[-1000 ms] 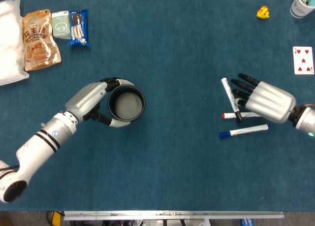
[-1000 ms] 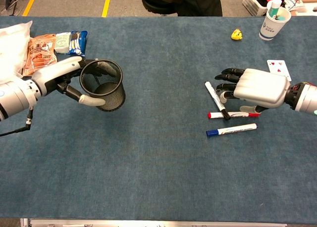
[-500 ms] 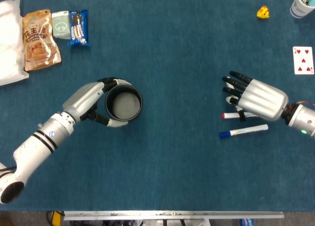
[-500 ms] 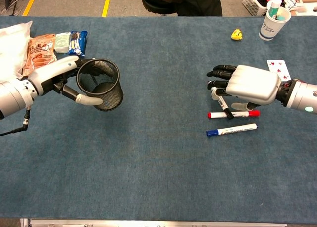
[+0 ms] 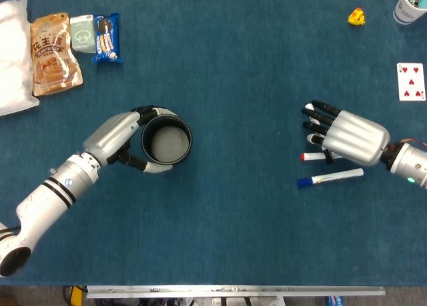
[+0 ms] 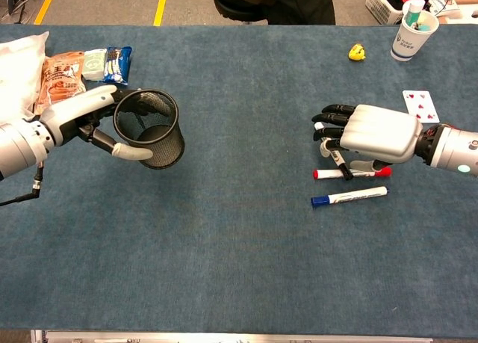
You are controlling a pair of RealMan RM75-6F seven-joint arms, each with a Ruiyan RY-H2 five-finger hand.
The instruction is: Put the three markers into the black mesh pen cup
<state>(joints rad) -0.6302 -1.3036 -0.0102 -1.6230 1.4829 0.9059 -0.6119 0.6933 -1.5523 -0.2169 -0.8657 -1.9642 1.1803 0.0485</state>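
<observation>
Markers lie at the right of the blue cloth table: the blue-capped marker sits nearest the front edge, the red-capped marker is just behind it and roughly parallel, and the black-capped marker crosses the red one at an angle, mostly hidden under the right hand. That hand sits palm down over the black-capped marker with its dark fingers bent around the barrel; whether they actually clamp it or only touch it cannot be told from either view. At the left, the left hand grips the black mesh pen cup, thumb wrapped round the near wall and the fingers behind the far rim, with the cup tilted so its mouth faces up toward the head camera, where it shows nothing inside. Cup and markers are well apart. In the far left corner lie a white bag, a tan snack pouch printed with Chinese characters reading 花生, a pale green packet and a blue biscuit packet whose lettering is too small to read. At the far right stand a paper cup with illegibly small printing, a small yellow duck, and a playing card showing red hearts.
</observation>
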